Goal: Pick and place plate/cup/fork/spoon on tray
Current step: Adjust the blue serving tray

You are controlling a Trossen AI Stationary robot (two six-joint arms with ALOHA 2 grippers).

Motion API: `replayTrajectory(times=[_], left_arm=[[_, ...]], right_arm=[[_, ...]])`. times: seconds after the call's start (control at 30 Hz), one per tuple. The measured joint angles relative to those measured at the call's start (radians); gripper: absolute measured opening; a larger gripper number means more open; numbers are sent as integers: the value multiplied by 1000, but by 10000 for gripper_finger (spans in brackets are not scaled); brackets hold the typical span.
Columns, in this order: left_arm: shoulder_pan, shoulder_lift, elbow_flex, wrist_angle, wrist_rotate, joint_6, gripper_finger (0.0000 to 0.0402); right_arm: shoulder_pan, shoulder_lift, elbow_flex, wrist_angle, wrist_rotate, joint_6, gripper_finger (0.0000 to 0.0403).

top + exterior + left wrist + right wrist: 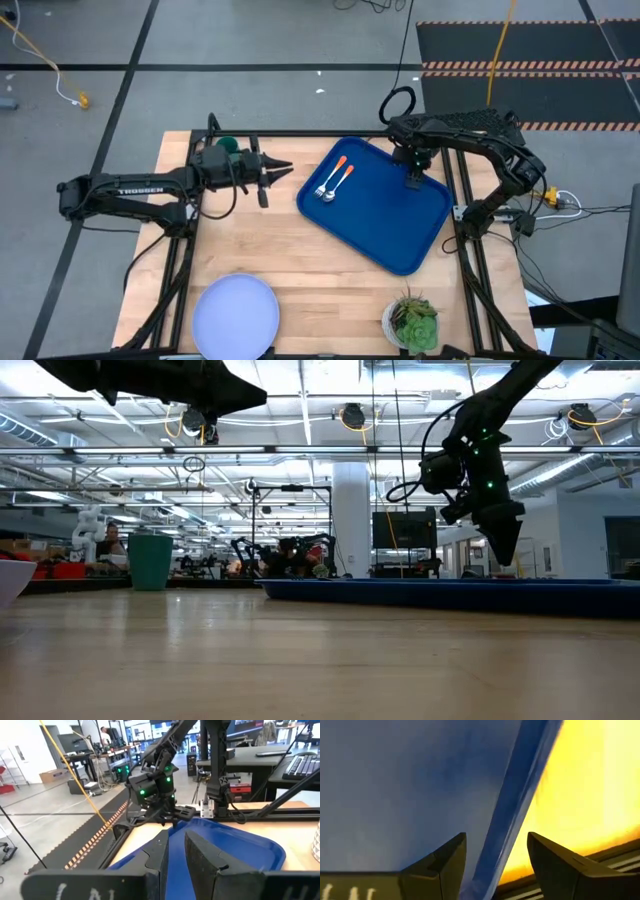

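The blue tray point(385, 215) lies slantwise on the table's right half and also shows in the low view point(450, 592). The fork point(323, 182) and the spoon point(338, 184) lie side by side on the tray's far left part, orange handles pointing away. The dark green cup point(229, 143) stands on the table at the far left, behind my left arm, and shows in the low view point(150, 561). The plate point(235, 314) lies at the near edge. My left gripper point(278, 172) hovers level near the cup, slightly open and empty. My right gripper point(413, 181) points down, open, just above the tray's far right rim point(512, 815).
A white pot with a green plant point(411, 322) stands at the table's near right. The black table frame point(462, 215) runs close beside the tray's right rim. Bare wood point(300, 260) lies between the plate and the tray.
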Motion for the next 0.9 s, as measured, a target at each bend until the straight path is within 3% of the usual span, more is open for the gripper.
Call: replayTrajectory(times=[0.3,0.7,0.8,0.9], left_arm=[[0,0,0,-20,0,-6,67],[0,0,0,-13,0,-14,67],[0,0,0,-4,0,-14,67],[0,0,0,-2,0,-14,67]], right_arm=[[1,0,-1,26,1,199,201],[3,0,-110,88,12,157,201],[3,0,-109,91,80,130,201],[-5,0,-109,104,82,106,201]])
